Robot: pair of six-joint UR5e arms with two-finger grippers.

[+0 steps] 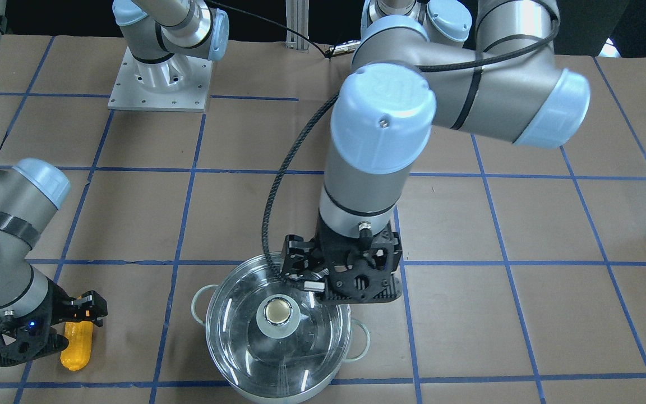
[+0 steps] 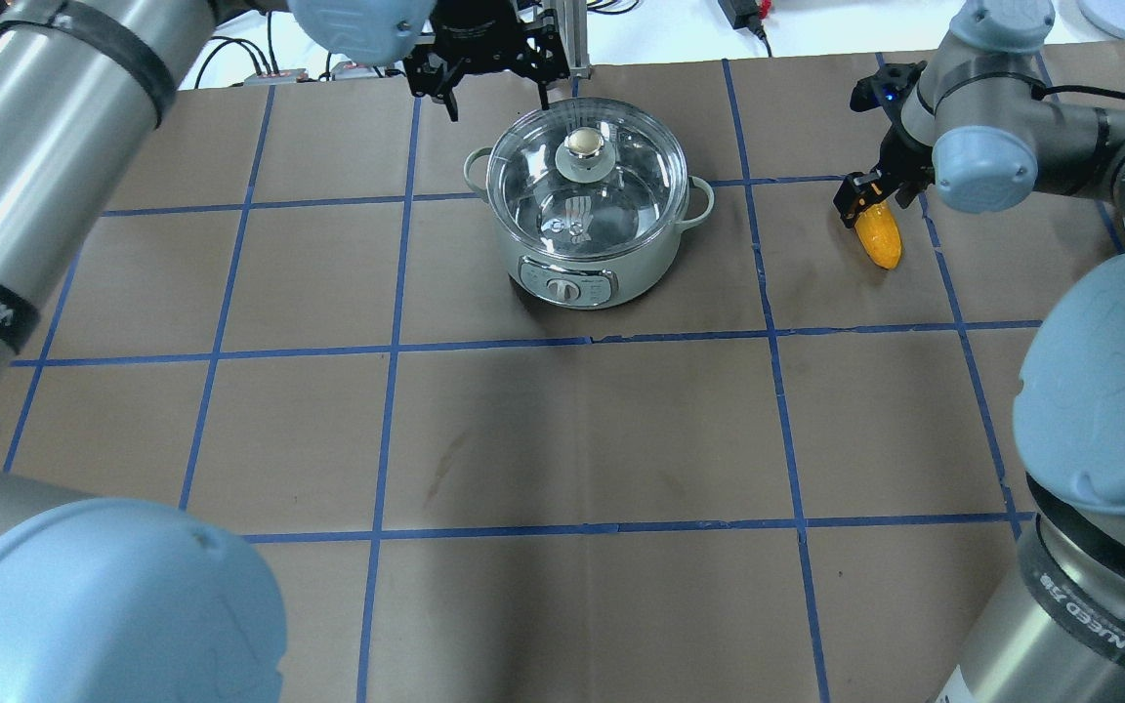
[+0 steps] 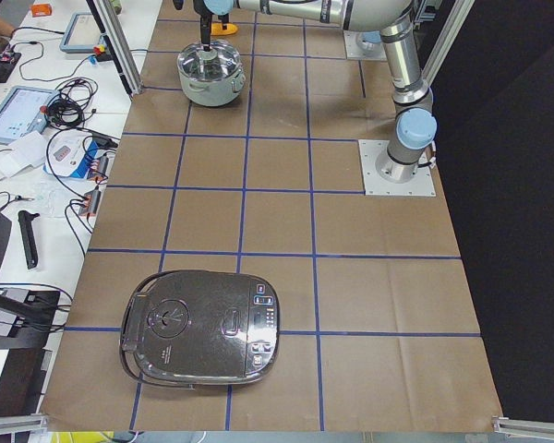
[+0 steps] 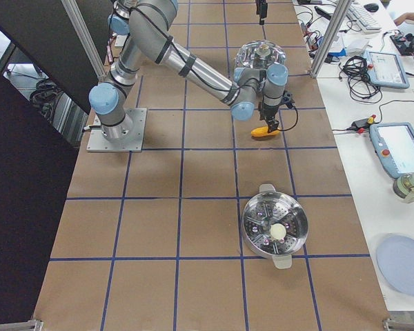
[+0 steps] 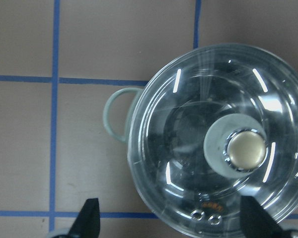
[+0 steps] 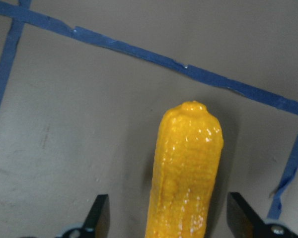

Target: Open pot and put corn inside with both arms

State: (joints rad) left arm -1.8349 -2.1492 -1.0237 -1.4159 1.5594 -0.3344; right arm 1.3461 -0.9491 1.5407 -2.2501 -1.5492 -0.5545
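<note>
A pale green pot (image 2: 587, 278) with a glass lid (image 1: 244, 314) and a gold knob (image 5: 246, 150) stands on the table, lid on. My left gripper (image 5: 171, 223) is open and empty, hovering above the lid's edge on the robot's side, off to one side of the knob. It also shows in the overhead view (image 2: 497, 98). A yellow corn cob (image 6: 186, 168) lies on the table. My right gripper (image 2: 870, 195) is open, low over the corn, with one finger on each side of its end. The corn also shows in the front view (image 1: 76, 348).
A black rice cooker (image 3: 201, 328) sits far toward my left end of the table. A steel steamer basket (image 4: 272, 227) and a pale plate (image 4: 403, 265) lie toward my right end. The right arm's base plate (image 1: 160, 78) stands at the table's back.
</note>
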